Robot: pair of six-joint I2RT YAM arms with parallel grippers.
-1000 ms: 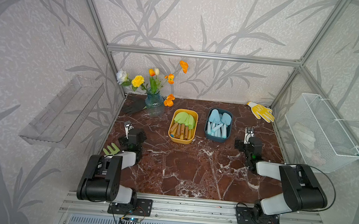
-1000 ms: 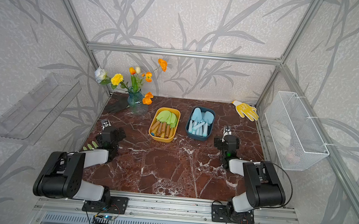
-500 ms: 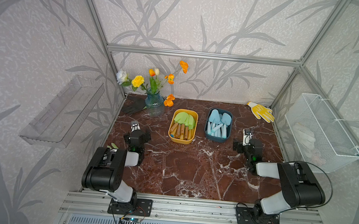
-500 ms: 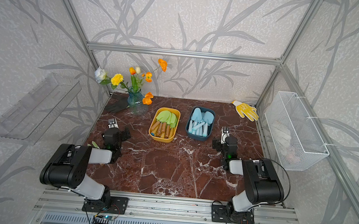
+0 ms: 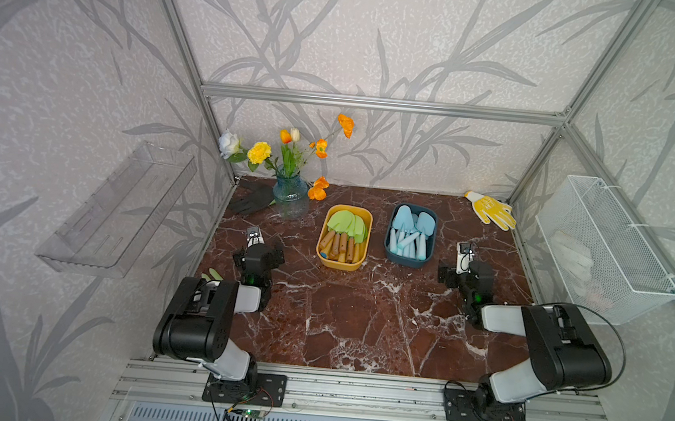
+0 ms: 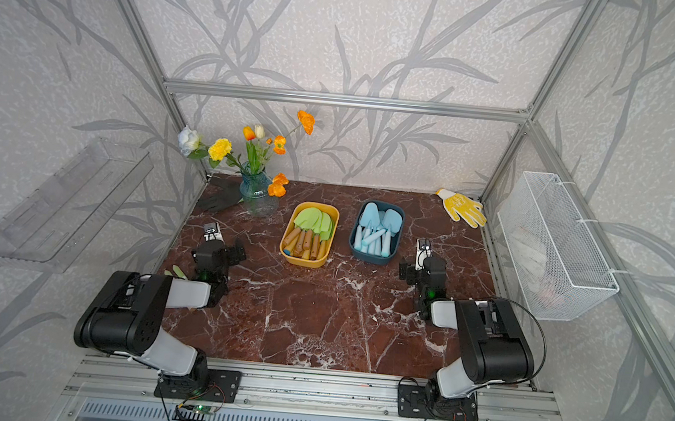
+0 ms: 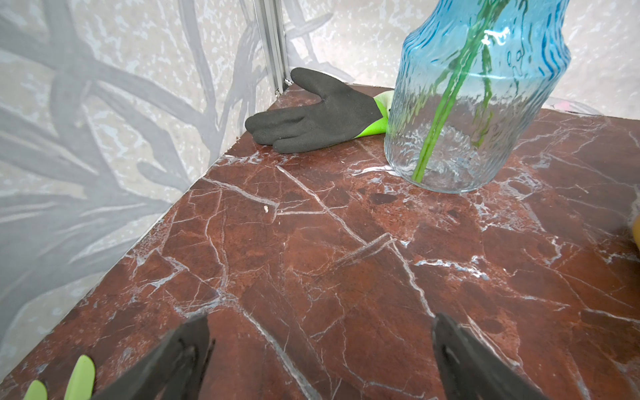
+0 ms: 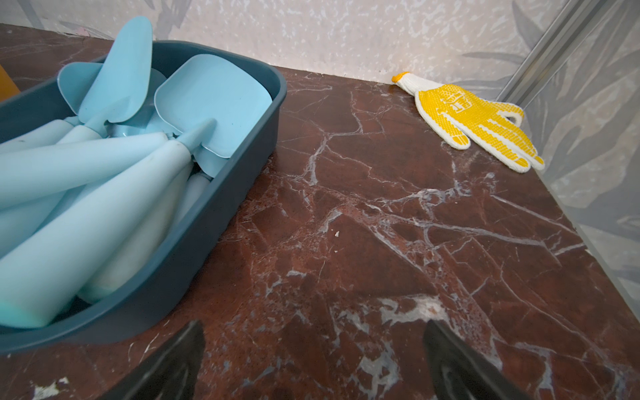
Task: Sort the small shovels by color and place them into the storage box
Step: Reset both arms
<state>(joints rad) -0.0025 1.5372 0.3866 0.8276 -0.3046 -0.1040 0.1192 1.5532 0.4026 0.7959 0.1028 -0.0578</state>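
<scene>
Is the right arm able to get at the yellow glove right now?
Probably yes: the right gripper is open and empty, and only bare marble tabletop lies between it and the yellow glove.

On my desk (image 5: 359,326), left box (image 5: 339,266) and right box (image 5: 406,263) sit side by side, shovels (image 5: 403,221) in each; vase (image 5: 290,199) and one glove (image 5: 251,202) back left, another glove (image 5: 492,210) back right.

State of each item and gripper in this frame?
green shovels: lying in yellow box
blue shovels: piled in blue box
left gripper: open, empty
right gripper: open, empty
vase: upright, holding flowers
black glove: flat on table
yellow glove: flat on table
green fork: lying on table
</scene>
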